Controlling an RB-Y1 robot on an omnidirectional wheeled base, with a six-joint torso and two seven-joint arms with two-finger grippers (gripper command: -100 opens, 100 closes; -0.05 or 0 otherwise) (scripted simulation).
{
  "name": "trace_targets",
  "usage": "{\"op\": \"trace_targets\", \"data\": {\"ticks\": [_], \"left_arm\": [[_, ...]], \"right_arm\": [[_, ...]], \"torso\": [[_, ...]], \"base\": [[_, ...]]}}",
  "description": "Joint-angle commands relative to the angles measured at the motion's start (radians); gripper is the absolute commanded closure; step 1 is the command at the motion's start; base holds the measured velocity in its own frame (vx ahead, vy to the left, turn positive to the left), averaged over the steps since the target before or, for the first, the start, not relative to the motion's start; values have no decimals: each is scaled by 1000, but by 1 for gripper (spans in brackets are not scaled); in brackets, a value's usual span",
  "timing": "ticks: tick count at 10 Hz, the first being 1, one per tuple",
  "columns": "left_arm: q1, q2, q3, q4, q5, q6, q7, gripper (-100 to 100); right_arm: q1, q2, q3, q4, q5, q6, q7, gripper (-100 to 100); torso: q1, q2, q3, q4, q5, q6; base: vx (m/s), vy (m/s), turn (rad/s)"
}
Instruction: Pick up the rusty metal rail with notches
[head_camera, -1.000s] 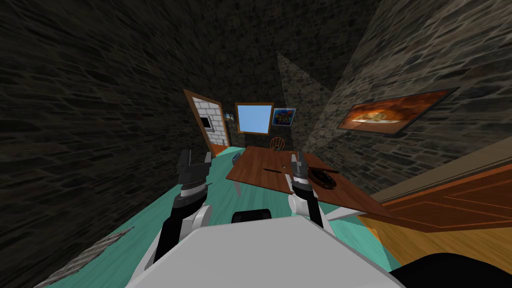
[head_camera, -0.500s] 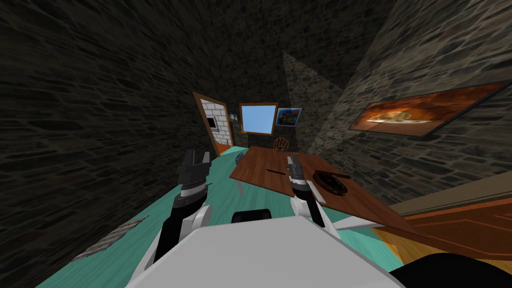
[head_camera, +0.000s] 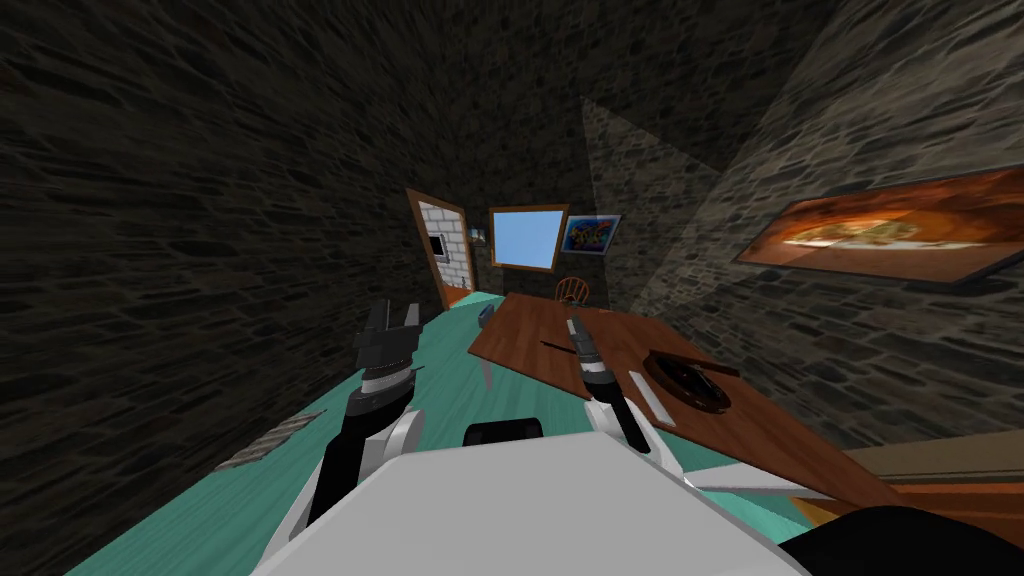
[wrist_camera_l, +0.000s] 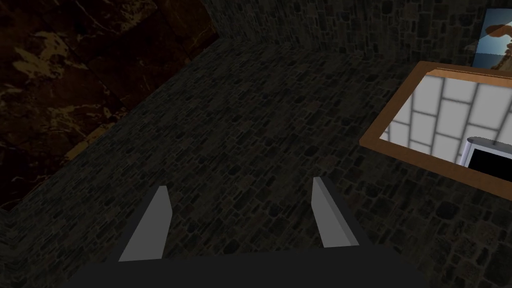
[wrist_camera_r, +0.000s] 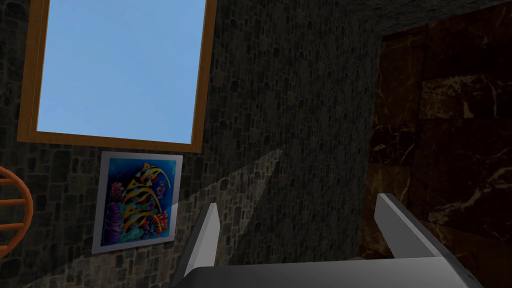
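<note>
A brown table (head_camera: 530, 335) stands ahead and to my right. On it lie a thin dark strip (head_camera: 553, 345), a light grey bar (head_camera: 651, 397) and a dark round dish (head_camera: 688, 381) with a rusty brown rail (head_camera: 704, 362) lying across it; I cannot make out notches. My right gripper (head_camera: 576, 328) is raised over the table's near edge, left of the dish, and its fingers (wrist_camera_r: 205, 235) stand open and empty. My left gripper (head_camera: 392, 316) hangs over the green floor, left of the table. It is open too, with bare fingers (wrist_camera_l: 150, 225).
Dark stone walls close in on both sides. A green floor (head_camera: 450, 380) runs ahead to an open doorway (head_camera: 445, 250) and a window (head_camera: 525, 237). A round-backed chair (head_camera: 571, 289) stands at the table's far end. A grey mat (head_camera: 268, 441) lies at the left.
The whole view has swung left, so the table, dish and wall picture sit further right and the orange door at the right has slid mostly out of view. Both grippers stay open.
</note>
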Motion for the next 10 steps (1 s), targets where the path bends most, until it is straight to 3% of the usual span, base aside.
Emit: {"op": "trace_targets", "data": {"ticks": [1,4,5,6,7,8,9,10], "left_arm": [[0,0,0,0,0,0,0,0],[0,0,0,0,0,0,0,0],[0,0,0,0,0,0,0,0],[0,0,0,0,0,0,0,0],[0,0,0,0,0,0,0,0],[0,0,0,0,0,0,0,0],[0,0,0,0,0,0,0,0],[0,0,0,0,0,0,0,0]], "right_arm": [[3,-49,16,50,13,-12,-1,-100],[5,-128,49,132,39,-23,-2,-100],[5,-128,49,134,39,-23,-2,-100],[6,-169,67,161,54,-30,-2,-100],[6,-169,67,178,54,-30,-2,-100],[7,-210,86,212,69,-36,-2,-100],[7,-210,86,225,69,-36,-2,-100],[8,-251,106,265,86,-42,-2,-100]], "torso": [[0,0,0,0,0,0],[0,0,0,0,0,0],[0,0,0,0,0,0],[0,0,0,0,0,0],[1,0,0,0,0,-1],[0,1,0,0,0,0],[0,0,0,0,0,0],[0,0,0,0,0,0]], "base": [[14,31,192],[19,36,174],[13,26,95],[11,39,256],[11,26,113],[14,33,184],[14,27,123],[17,39,248]]}}
